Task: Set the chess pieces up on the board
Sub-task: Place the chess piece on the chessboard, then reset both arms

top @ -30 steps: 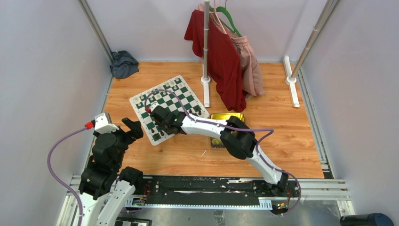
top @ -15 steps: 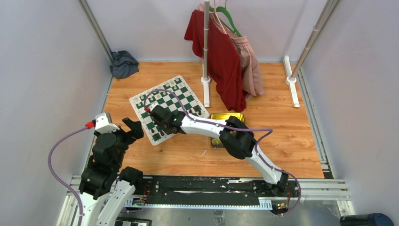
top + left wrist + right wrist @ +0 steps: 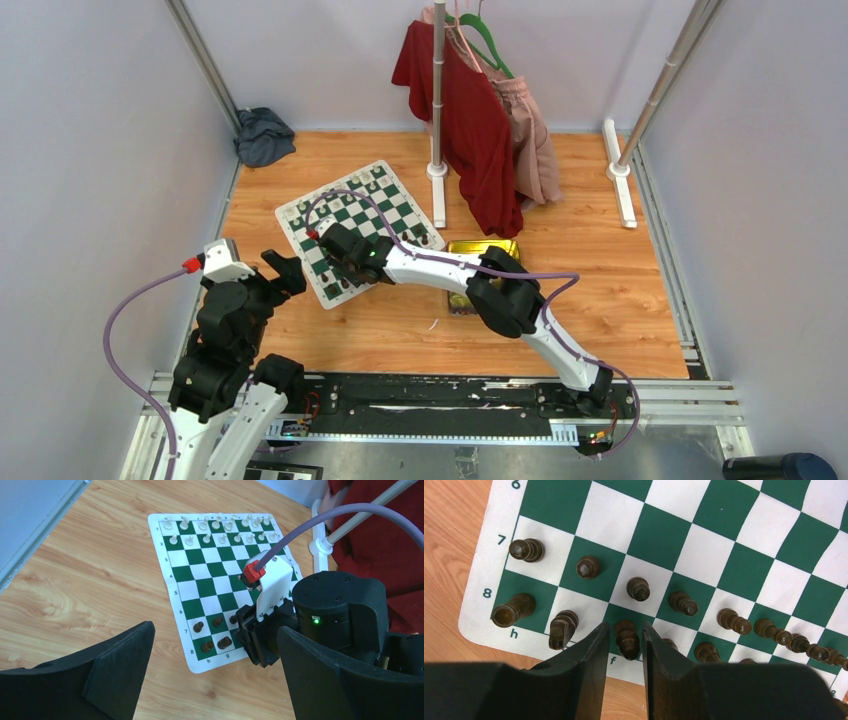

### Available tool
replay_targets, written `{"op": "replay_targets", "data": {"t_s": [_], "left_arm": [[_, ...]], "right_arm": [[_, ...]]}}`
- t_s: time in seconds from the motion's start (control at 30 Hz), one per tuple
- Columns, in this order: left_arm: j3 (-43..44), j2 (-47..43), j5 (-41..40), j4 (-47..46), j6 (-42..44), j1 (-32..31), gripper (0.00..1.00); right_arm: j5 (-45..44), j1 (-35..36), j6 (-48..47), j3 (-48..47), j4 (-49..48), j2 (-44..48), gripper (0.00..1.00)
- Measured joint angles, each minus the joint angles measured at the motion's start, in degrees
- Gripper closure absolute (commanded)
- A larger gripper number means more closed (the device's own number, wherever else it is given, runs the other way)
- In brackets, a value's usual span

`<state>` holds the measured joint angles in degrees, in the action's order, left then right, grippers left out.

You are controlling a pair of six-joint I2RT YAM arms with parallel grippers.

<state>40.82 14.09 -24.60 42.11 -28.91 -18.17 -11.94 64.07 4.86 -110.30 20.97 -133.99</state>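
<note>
The green and white board (image 3: 352, 222) lies on the wooden floor. Cream pieces (image 3: 220, 527) fill its far rows. Several dark brown pieces (image 3: 589, 567) stand on rows 7 and 8 at the near edge. My right gripper (image 3: 625, 630) reaches low over that edge, its fingers narrowly apart on either side of a dark piece (image 3: 628, 642) standing on the f8 square, with thin gaps on both sides. In the top view the right gripper (image 3: 338, 270) is over the board's near left part. My left gripper (image 3: 215, 627) is wide open and empty, above the bare floor off the board's h8 corner.
A gold-green tin (image 3: 482, 248) lies right of the board, partly hidden by my right arm. A clothes rack pole (image 3: 437, 110) with a red garment (image 3: 470, 130) stands behind the board. A grey cloth (image 3: 263, 136) lies in the back left corner.
Both arms have barely moved. The right gripper stays over the board's near row.
</note>
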Motion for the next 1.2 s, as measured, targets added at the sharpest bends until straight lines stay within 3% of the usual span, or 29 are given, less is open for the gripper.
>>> {"op": "replay_targets", "data": {"t_s": [0.7,0.93,1.2], "left_arm": [[-0.02,0.02,-0.07,-0.02,-0.02,0.00,0.00],[-0.02,0.00,-0.11,0.00,-0.02,0.00,0.00],[-0.02,0.00,-0.52,0.00,-0.02,0.00,0.00]], "right_arm": [[-0.07,0.00,-0.61,0.63,0.04,2.19,0.62],[-0.35,0.00,-1.16,2.43,0.04,7.80,0.62],[-3.34,0.00,-1.55,11.43,0.20,19.78,0.62]]}}
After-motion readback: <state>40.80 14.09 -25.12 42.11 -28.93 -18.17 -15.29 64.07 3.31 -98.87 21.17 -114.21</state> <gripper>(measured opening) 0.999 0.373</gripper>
